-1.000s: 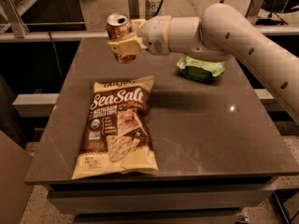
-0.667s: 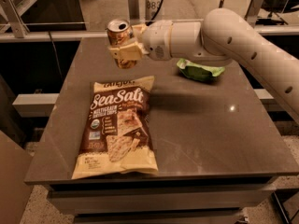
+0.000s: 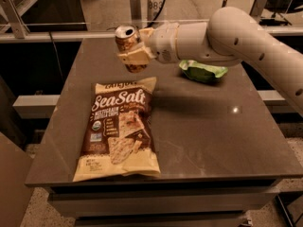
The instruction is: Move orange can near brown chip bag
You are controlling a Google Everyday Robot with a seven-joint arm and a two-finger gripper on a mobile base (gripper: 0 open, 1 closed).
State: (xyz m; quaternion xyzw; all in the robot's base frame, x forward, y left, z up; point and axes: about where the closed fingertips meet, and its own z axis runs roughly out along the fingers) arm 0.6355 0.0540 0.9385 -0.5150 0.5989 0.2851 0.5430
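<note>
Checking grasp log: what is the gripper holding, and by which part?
The gripper holds the orange can around its middle, clear of the table, beyond the brown chip bag's top end.

Gripper [image 3: 134,56], clamped on the orange can [image 3: 126,36], hangs above the top of the brown chip bag [image 3: 119,126]. Green bag [image 3: 203,71] blocks back-right, but there's plenty of bare table [image 3: 218,131] to the right.

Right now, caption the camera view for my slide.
Gripper grips the orange can just beyond the far end of the brown chip bag, green bag nearby.
</note>
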